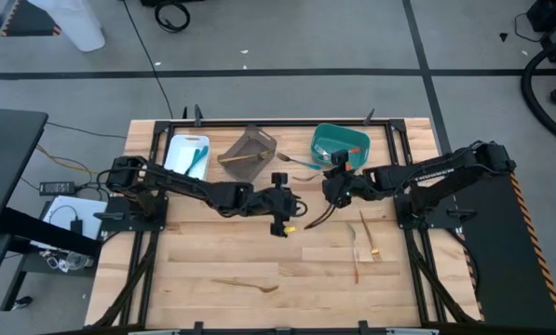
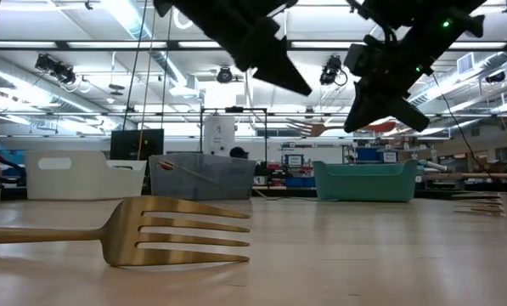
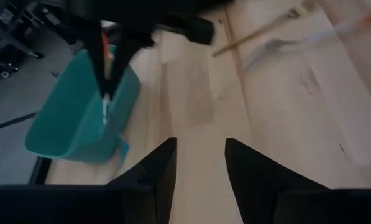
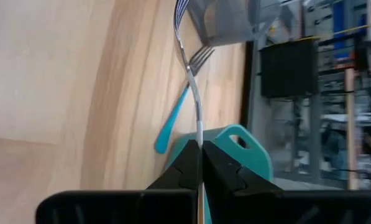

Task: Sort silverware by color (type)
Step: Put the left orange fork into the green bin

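Observation:
My right gripper [image 4: 201, 149] hovers just in front of the teal bin [image 1: 340, 141], shut on an orange-handled fork [image 3: 104, 46] whose tines [image 4: 182, 9] point out past the fingertips. At the table's middle my left gripper [image 3: 201, 149] is open and holds nothing; it faces my right gripper [image 1: 326, 191]. A blue-handled fork [image 4: 176, 118] lies flat between the grey-brown bin [image 1: 250, 149] and the teal one. Blue utensils lie in the white bin [image 1: 186, 154]. A gold fork [image 1: 245, 286] lies flat near the front edge. My right gripper pinches the fork's thin metal neck [image 4: 199, 134] between its two fingers. The fingers slant down from the table's right and lie along the fork. The fork is lifted clear of the table, its tines ahead of the fingertips and its orange handle back among the fingers.
Several more utensils [image 1: 361, 242] lie on the wood right of centre, one with an orange handle [image 1: 357, 265]. A gold utensil leans in the grey-brown bin. The three bins stand in a row along the far edge. Bare wood lies at the near left.

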Robot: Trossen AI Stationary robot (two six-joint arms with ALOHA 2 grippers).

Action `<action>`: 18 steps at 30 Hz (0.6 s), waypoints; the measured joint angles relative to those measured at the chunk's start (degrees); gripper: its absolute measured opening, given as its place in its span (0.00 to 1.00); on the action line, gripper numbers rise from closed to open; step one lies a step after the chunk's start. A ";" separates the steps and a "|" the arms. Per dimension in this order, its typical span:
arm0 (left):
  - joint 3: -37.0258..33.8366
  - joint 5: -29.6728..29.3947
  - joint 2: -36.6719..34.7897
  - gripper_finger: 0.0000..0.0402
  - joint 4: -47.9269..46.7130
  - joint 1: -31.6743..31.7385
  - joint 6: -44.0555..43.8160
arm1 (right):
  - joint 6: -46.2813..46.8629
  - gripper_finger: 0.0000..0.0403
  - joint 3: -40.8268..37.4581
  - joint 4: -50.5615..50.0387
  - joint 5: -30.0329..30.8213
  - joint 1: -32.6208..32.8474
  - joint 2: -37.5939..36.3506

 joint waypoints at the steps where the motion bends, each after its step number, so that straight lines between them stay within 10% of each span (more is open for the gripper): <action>1: -0.65 -0.13 0.00 0.36 0.31 -0.26 -0.24 | -0.07 0.04 0.00 -0.02 -1.38 -1.00 0.00; 18: -9.10 -2.53 0.00 0.36 0.79 -2.96 -10.27 | -7.05 0.04 0.00 0.02 -8.39 -17.07 0.00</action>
